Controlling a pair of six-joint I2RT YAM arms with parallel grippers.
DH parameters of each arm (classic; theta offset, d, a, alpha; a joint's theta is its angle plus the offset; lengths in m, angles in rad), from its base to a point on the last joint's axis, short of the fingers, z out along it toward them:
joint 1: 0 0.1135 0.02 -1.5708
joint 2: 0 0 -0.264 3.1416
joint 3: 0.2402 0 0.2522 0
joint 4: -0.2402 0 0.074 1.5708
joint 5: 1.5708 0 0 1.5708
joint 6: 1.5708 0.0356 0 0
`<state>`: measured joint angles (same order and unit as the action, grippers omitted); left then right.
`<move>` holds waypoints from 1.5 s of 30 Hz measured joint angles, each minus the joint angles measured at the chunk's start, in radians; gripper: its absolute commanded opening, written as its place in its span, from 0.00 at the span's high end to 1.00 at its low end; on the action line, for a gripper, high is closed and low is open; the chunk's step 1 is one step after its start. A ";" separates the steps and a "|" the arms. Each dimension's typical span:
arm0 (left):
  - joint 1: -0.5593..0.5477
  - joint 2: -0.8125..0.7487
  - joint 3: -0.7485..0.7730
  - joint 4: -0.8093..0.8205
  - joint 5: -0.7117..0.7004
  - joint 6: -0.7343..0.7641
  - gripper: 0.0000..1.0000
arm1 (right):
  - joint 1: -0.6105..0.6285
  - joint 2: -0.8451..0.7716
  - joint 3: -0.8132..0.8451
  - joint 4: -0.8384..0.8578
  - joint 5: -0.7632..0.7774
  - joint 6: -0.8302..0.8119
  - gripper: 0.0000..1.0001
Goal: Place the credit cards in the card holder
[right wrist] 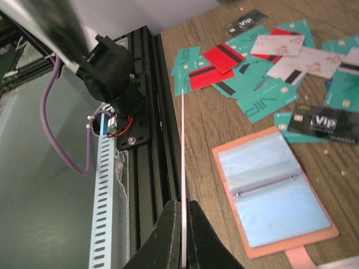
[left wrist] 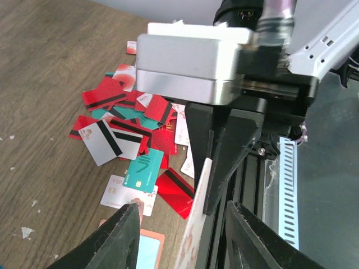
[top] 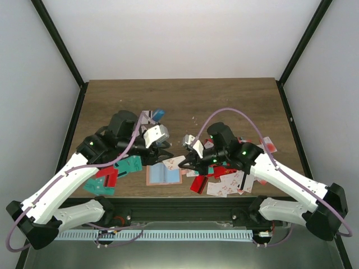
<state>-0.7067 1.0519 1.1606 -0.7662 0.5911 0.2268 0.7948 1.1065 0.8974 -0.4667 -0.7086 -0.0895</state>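
- Right wrist view: right gripper [right wrist: 183, 203] is clamped on one held card [right wrist: 183, 145], seen edge-on as a thin white line running straight out from the fingertips.
- Card holder [right wrist: 275, 193] lies open and flat on the table [top: 185, 101], just to the side of the right fingertips; clear pockets face up, salmon rim all round.
- Beyond the holder from this gripper: loose credit cards [right wrist: 258, 84], teal, red and white, overlapping in a heap.
- Left wrist view: left gripper [left wrist: 184, 206] has its jaws apart, nothing clamped. The held card's lower edge hangs in the gap between them; I can't tell whether it touches either finger.
- The right gripper's black fingers [left wrist: 216, 157] sit directly ahead of the left one, nearly tip to tip.
- A corner of the holder shows under the left gripper's fingers; a second heap of cards lies further out.
- Top view: both grippers meet just above the holder's far edge, with card heaps on either side of it.
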 measured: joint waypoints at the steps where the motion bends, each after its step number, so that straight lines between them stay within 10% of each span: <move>1: 0.000 0.000 -0.001 -0.007 0.007 0.010 0.59 | 0.018 -0.001 0.009 -0.001 0.015 -0.017 0.99; 23: -0.007 -0.003 -0.064 -0.069 0.095 0.102 0.96 | 0.102 0.000 0.075 0.002 0.107 -0.113 0.99; 25: -0.008 -0.001 -0.065 -0.063 0.096 0.101 0.96 | 0.102 -0.001 0.075 0.000 0.109 -0.112 0.91; 33: -0.005 -0.014 -0.091 0.051 0.047 -0.024 0.96 | 0.095 -0.031 0.066 0.043 0.221 0.013 0.05; 45: 0.046 -0.117 -0.269 0.546 -0.047 -0.564 0.96 | -0.145 -0.264 -0.131 0.454 0.237 0.583 0.08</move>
<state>-0.6609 0.9352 0.8921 -0.2207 0.5446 -0.3370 0.6498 0.8429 0.7666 -0.0132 -0.4717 0.4934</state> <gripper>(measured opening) 0.040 0.969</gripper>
